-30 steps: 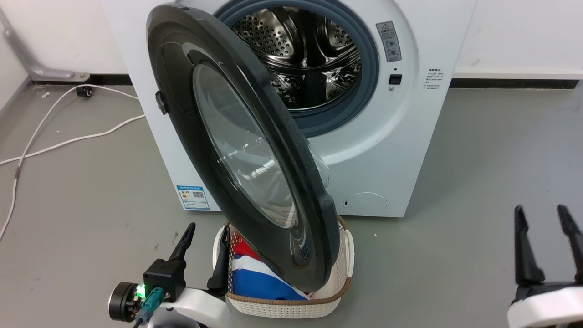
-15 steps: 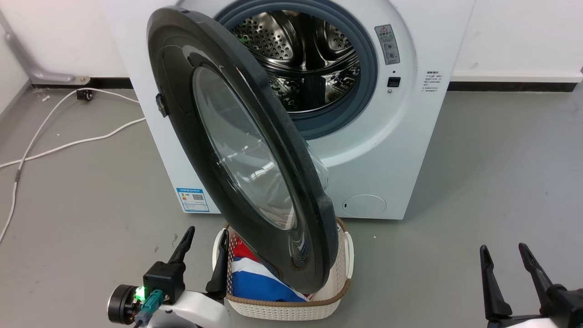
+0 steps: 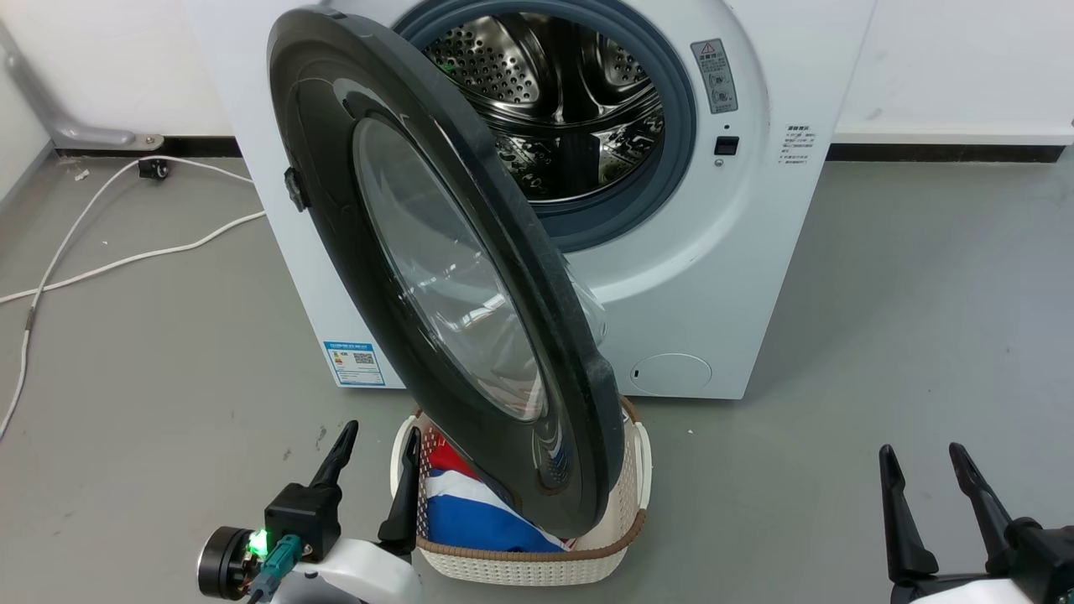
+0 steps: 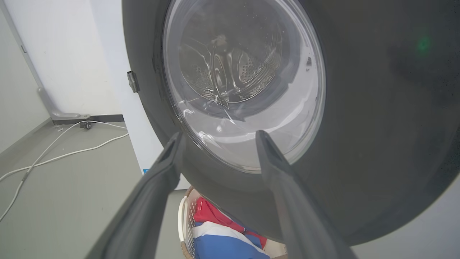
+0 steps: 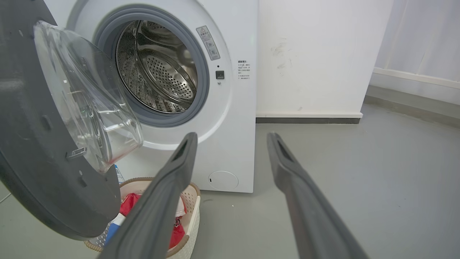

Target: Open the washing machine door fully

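Observation:
The washing machine door (image 3: 436, 268) is round, with a glossy black rim and a clear bulging glass bowl. It stands swung well out from the white machine (image 3: 713, 268), so the steel drum (image 3: 562, 92) lies bare. My left gripper (image 3: 377, 445) is open at the lower left, just left of the door's bottom rim and apart from it. In the left wrist view the open left gripper (image 4: 219, 135) points at the door (image 4: 377, 108) and its glass. My right gripper (image 3: 919, 457) is open at the lower right, far from the door. The right wrist view has the door's inner side (image 5: 46, 144) left of the right gripper (image 5: 231, 135).
A white woven basket (image 3: 621, 512) holding red, white and blue cloth (image 3: 478, 512) sits on the grey floor under the door's lower edge. White cables (image 3: 109, 260) run over the floor at the left. A white wall stands behind the machine.
My right gripper has dropped lower and shifted left in the head view. The door and my left gripper are where they were.

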Controlling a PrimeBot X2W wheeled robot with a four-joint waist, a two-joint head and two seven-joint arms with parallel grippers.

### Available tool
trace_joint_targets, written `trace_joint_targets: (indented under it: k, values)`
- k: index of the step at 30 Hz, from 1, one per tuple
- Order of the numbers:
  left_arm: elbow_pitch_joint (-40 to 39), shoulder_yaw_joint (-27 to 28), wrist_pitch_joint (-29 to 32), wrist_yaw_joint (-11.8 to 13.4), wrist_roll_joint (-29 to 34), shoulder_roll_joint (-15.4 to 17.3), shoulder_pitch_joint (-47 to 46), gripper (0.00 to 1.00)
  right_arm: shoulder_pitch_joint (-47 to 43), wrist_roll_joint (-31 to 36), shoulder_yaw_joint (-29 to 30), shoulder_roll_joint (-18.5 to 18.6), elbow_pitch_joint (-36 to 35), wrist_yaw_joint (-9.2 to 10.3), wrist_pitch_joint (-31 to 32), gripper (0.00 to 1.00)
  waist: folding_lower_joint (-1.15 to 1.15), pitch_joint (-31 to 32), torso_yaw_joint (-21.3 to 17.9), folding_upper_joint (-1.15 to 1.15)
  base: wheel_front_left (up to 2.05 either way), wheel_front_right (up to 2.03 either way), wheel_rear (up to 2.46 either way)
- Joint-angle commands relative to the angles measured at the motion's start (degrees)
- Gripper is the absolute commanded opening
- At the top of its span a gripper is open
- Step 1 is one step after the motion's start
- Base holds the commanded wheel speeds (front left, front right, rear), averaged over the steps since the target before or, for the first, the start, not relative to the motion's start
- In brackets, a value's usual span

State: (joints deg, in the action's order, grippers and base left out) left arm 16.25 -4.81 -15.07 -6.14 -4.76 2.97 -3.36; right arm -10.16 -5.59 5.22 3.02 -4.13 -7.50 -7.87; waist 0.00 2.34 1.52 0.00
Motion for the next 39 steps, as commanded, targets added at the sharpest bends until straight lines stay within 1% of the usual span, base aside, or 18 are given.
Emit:
trace_joint_targets:
  k: [1,5,6,7,8,9,13,17,22,23,24,25,28,30,32,35,39]
  values:
    - [0.11,0.19,-0.14,-0.16,0.22,0.04,0.52,1.00,0.88,-0.12,-0.08,-0.20,0.00,0.01,-0.20,1.00,0.00,-0.01,-0.04,0.00,0.00,0.00,0.00]
    - [0.32,0.23,-0.14,-0.22,0.33,0.04,0.34,1.00,0.80,0.26,-0.23,-0.20,0.27,0.01,-0.07,1.00,0.00,-0.07,-0.05,0.00,0.00,0.00,0.00]
    - [0.43,0.26,-0.14,-0.22,0.34,0.03,0.27,0.93,0.83,0.60,-0.27,-0.20,0.31,0.01,-0.11,1.00,0.00,-0.08,-0.04,0.00,0.00,0.00,0.00]
    - [0.56,0.26,-0.14,-0.22,0.30,0.03,0.21,0.43,0.79,0.70,-0.31,-0.20,0.36,0.01,-0.11,1.00,0.00,-0.07,-0.03,0.00,0.00,0.00,0.00]
    - [0.70,0.24,-0.14,-0.24,0.21,0.03,0.13,0.04,0.75,0.56,-0.33,-0.20,0.42,0.01,-0.04,1.00,0.00,-0.06,-0.01,0.00,0.00,0.00,0.00]
    - [0.82,0.25,-0.14,-0.26,0.10,0.02,0.02,0.00,0.74,0.61,-0.35,-0.20,0.38,0.01,-0.08,1.00,0.00,-0.05,0.00,0.00,0.00,0.00,0.00]
    - [0.68,0.55,-0.14,0.08,-0.14,0.02,-0.48,0.00,0.67,0.64,-0.40,-0.21,0.26,0.01,0.13,1.00,0.00,0.03,0.02,0.00,0.00,0.00,0.00]
    - [-1.12,0.65,-0.14,0.33,-1.06,-0.02,-1.81,0.00,0.51,0.43,-0.33,-0.21,0.00,0.01,0.56,1.00,0.00,0.04,0.06,0.00,0.00,0.00,0.00]
    - [-4.45,0.42,-0.14,0.76,-1.78,-0.06,-4.04,0.00,0.51,0.48,-0.20,-0.20,0.18,0.01,0.58,1.00,0.00,0.28,0.22,0.00,0.00,0.00,0.00]
    - [-7.30,0.02,-0.14,1.02,-2.21,-0.07,-5.87,0.00,0.51,0.53,0.01,-0.20,0.25,0.01,0.69,1.00,0.00,0.34,0.42,0.00,0.00,0.00,0.00]
    - [-7.30,0.02,-0.14,1.02,-2.21,-0.07,-5.87,0.00,0.51,0.53,0.01,-0.20,0.25,0.01,0.69,1.00,0.00,0.34,0.42,0.00,0.00,0.00,0.00]
    - [-10.12,-0.64,-0.14,1.29,-2.54,-0.07,-7.48,0.00,0.57,0.76,0.11,-0.20,0.35,0.01,0.73,1.00,0.00,0.44,0.62,0.00,0.00,0.00,0.00]
    - [-14.53,-2.22,-0.14,2.13,-3.73,-0.09,-10.77,0.00,0.74,1.05,0.11,-0.19,0.26,0.01,0.86,1.00,0.00,0.58,0.87,0.00,0.00,0.00,0.00]
    - [-15.80,-2.92,-0.13,2.37,-4.26,-0.10,-11.69,0.00,0.77,0.96,0.10,-0.19,0.32,0.01,0.95,1.00,0.00,0.65,0.92,0.00,0.00,0.00,0.00]
    - [-18.31,-4.42,-0.13,3.11,-4.63,-0.10,-13.43,0.00,0.78,1.00,0.07,-0.19,0.26,0.01,1.00,1.00,0.00,0.78,0.95,0.00,0.00,0.00,0.00]
    - [-21.61,-7.19,0.26,4.04,-5.97,-0.09,-15.63,0.00,0.64,1.01,0.06,-0.19,0.12,0.01,1.08,1.00,0.00,0.99,0.90,0.00,0.00,0.00,0.00]
    - [-25.88,-12.62,1.90,5.00,-8.19,-0.10,-17.11,0.00,0.21,1.43,0.18,-0.20,0.21,0.01,1.32,1.00,0.00,1.21,0.79,0.00,0.00,0.00,0.00]
